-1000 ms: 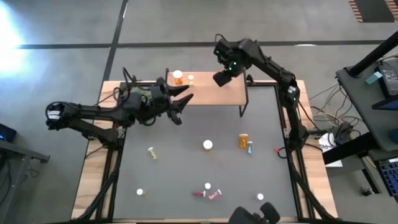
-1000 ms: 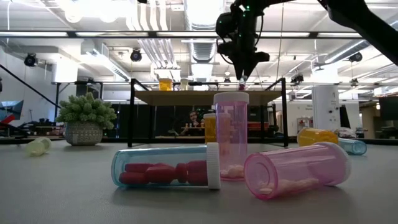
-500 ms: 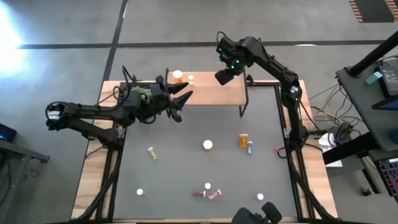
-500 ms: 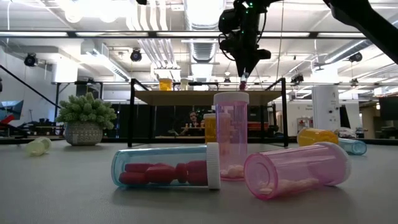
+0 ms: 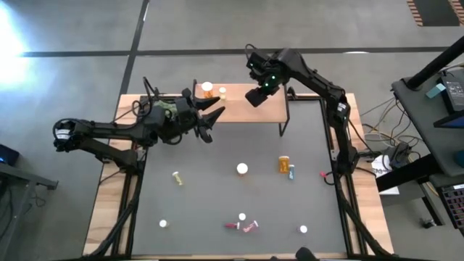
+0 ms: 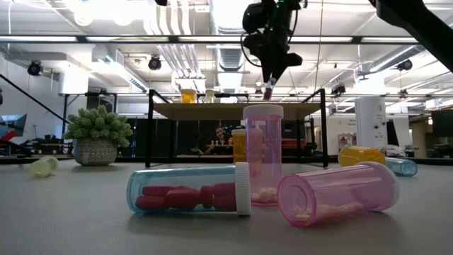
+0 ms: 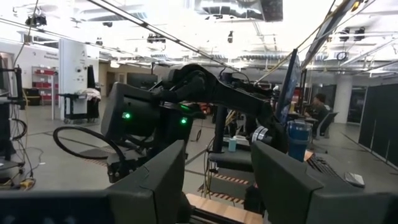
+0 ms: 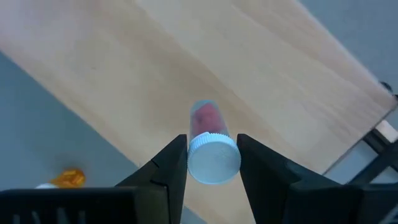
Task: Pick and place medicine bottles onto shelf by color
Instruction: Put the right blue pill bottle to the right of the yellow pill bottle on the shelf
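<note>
The right gripper (image 5: 256, 95) hangs above the shelf (image 5: 246, 110) at the far edge of the table (image 5: 217, 203), its two fingers (image 8: 168, 163) clenched on a small red bottle (image 8: 209, 140) just below the white cap. In the right wrist view the bottle points cap-first toward the camera, with the light wood board behind it. In the low view the same bottle (image 6: 268, 90) dangles from the fingertips a little above the board — not touching it.

On the shelf's left end stand an orange bottle (image 5: 207, 89) and a paler one (image 5: 222, 92) just beside it.

The left gripper (image 5: 210, 116) waits near the shelf's left end, over the table, its fingers (image 7: 155, 180) parted and grasping nothing.

The other bottles are scattered on the grey tabletop: a yellowish one (image 5: 176, 177) lying to the left, a white-capped one (image 5: 242, 168) upright near the middle, an orange one (image 5: 283, 164) with a bluish one (image 5: 292, 172) touching or just beside it on the right, and a small red one (image 5: 323, 174) by the right edge. Near the front edge lie a blue bottle with red pills and a pink bottle (image 5: 243, 226) close together with an upright one behind them, and single white caps show at front left (image 5: 163, 223) and front right (image 5: 303, 229).

A potted plant (image 6: 97, 134) sits at the table's far left in the low view.
</note>
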